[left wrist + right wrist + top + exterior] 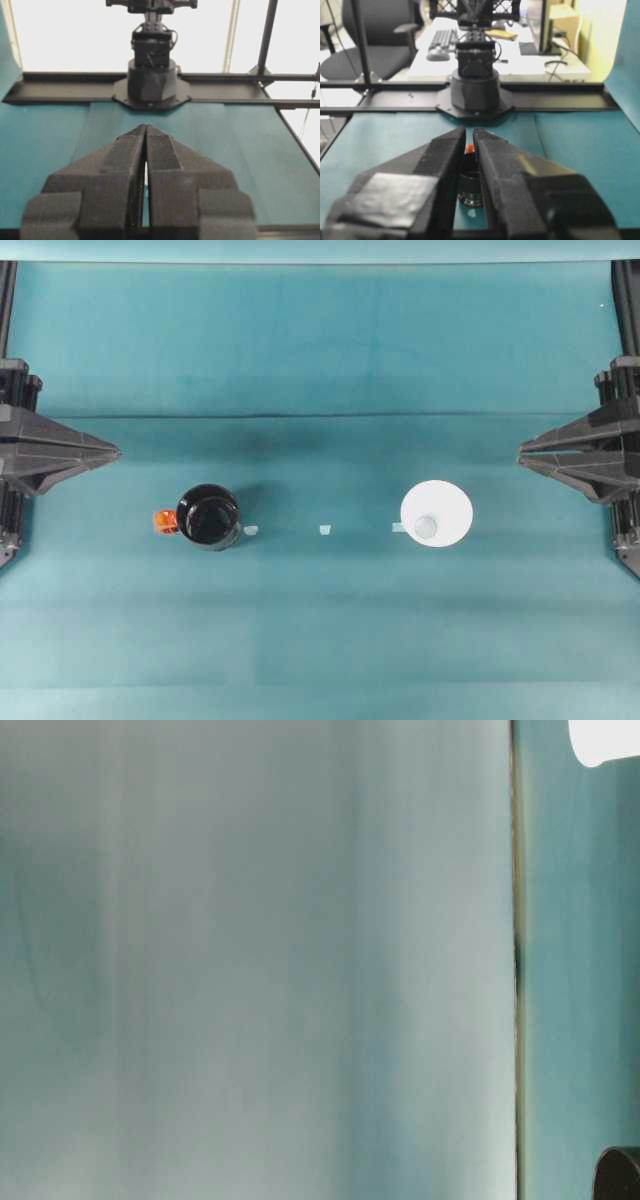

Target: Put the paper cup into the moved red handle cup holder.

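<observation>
From overhead, the black cup holder (209, 517) stands on the left part of the teal table (320, 620), its red handle (164, 522) pointing toward the left edge. The white paper cup (436, 514) sits upright well apart from it, on the right part. Three small pale tape marks (324, 530) lie in a row between them. The left gripper (112, 452) rests at the left edge and the right gripper (524, 453) at the right edge, both far from the cups, with fingers closed or nearly closed.

At table level, an edge of the paper cup (603, 742) and an edge of the holder (620, 1175) show on the table.

The left wrist view shows the left gripper (145, 131) pressed together, empty.

The right wrist view shows the right gripper (469, 134) nearly closed, empty, with the cup holder (470, 188) seen through the narrow gap.
</observation>
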Controlling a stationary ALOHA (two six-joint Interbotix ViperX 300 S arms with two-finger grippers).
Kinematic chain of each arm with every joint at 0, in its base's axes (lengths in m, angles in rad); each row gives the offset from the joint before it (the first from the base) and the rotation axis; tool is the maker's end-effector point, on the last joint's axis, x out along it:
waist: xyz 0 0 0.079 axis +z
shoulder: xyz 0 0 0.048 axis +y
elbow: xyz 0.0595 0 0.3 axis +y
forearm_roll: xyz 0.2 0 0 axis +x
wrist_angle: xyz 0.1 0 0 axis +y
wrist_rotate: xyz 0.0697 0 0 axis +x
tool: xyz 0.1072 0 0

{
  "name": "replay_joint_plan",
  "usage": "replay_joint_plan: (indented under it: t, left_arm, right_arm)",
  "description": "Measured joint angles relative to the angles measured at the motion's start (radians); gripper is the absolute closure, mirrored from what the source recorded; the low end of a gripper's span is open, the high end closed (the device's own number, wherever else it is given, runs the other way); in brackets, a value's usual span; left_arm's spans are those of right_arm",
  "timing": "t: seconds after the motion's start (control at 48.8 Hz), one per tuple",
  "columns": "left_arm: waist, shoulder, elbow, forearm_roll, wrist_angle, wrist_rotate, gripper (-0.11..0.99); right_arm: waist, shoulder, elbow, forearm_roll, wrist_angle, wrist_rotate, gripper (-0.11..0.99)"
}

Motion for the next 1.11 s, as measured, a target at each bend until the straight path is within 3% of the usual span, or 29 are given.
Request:
replay_joint_plan:
  t: [0.103,0.144,0.287,0.574,0.882,1.108]
  left_arm:
    - [0.003,0.032,-0.023,0.003,0.077,-0.026,0.85]
    - [0.005,0.046,-0.034,0.003,0.109,-0.032,0.85]
    - [0.006,0.067,-0.083,0.006,0.227,-0.035,0.85]
    - [0.006,0.101,-0.17,0.006,0.449,-0.038,0.85]
    - [0.006,0.247,-0.316,0.006,0.767,-0.044,0.85]
    - [0.006,0.367,-0.39,0.006,0.931,-0.046,0.85]
  right_arm:
    - [0.0,0.0,0.0,0.005,0.015,0.002,0.88]
    - [-0.002,0.0,0.0,0.014,0.038,0.003,0.92]
    - [-0.006,-0.005,-0.008,0.025,0.146,0.017,0.97]
    - [-0.006,-0.008,-0.057,0.025,0.308,0.025,0.97]
    - [-0.009,-0.006,-0.095,0.026,0.443,0.028,0.97]
    - [-0.018,0.0,-0.103,0.031,0.502,0.028,0.97]
